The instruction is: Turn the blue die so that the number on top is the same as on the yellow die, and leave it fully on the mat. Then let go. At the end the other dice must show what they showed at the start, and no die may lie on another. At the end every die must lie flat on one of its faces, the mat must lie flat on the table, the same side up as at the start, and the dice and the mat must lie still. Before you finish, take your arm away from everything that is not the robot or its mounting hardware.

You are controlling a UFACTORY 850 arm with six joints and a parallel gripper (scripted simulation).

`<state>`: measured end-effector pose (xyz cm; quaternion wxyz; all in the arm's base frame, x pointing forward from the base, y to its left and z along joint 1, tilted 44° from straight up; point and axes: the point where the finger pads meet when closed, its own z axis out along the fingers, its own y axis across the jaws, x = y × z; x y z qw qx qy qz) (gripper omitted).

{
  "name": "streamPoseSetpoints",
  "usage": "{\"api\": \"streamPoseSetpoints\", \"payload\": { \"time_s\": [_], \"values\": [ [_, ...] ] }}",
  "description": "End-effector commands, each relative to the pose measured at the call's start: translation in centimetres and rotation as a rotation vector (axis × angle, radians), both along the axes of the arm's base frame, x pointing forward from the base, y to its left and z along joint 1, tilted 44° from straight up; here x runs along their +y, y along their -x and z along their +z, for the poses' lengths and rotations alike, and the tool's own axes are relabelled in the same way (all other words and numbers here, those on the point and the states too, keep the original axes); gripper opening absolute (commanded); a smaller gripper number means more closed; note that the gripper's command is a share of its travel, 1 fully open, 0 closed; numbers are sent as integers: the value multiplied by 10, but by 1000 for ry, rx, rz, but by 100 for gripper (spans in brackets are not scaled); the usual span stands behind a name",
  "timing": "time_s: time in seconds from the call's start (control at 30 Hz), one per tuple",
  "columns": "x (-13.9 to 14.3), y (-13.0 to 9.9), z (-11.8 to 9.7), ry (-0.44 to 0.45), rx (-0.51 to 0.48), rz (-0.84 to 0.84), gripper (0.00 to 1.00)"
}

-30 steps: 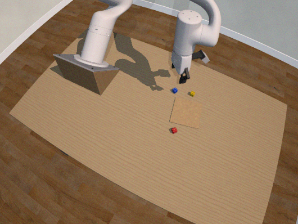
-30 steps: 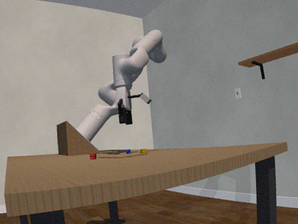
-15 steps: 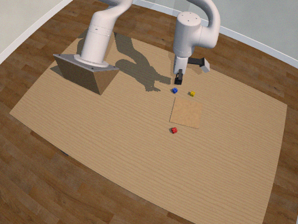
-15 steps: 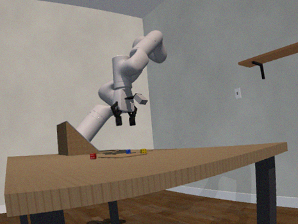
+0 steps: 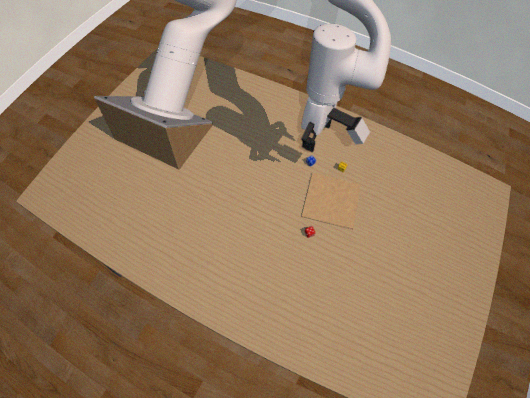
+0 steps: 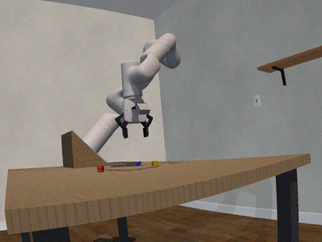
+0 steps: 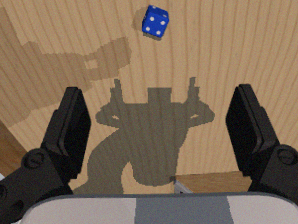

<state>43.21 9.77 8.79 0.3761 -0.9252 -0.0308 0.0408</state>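
Note:
The blue die (image 5: 310, 160) (image 6: 138, 164) (image 7: 154, 22) lies flat on the bare table, just off the far left corner of the tan mat (image 5: 330, 200). The yellow die (image 5: 342, 166) (image 6: 155, 163) lies on the table close to the mat's far edge, right of the blue die. The red die (image 5: 310, 231) (image 6: 100, 168) lies on the table by the mat's near left corner. My gripper (image 5: 327, 132) (image 6: 135, 135) (image 7: 158, 103) is open and empty. It hangs well above the table, a little behind the blue die, fingers pointing down.
The arm's wedge-shaped base (image 5: 152, 125) (image 6: 75, 151) stands at the far left of the table (image 5: 200, 260). A wall shelf (image 6: 297, 59) hangs off to the right, away from the table.

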Motion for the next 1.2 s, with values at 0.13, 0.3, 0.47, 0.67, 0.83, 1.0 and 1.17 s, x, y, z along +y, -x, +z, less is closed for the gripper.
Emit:
{"api": "streamPoseSetpoints", "payload": {
  "time_s": [0.13, 0.3, 0.47, 0.67, 0.83, 1.0, 1.17],
  "values": [
    [2, 0, -3, 34, 204, -196, 100],
    [4, 1, -5, 49, 301, -298, 100],
    [5, 1, -8, 64, 404, -404, 100],
    [6, 2, -9, 77, 487, -490, 100],
    [8, 2, -12, 94, 603, -611, 100],
    [9, 3, -14, 111, 715, -727, 100],
    [11, 3, -16, 124, 800, -816, 100]
  ]
}}
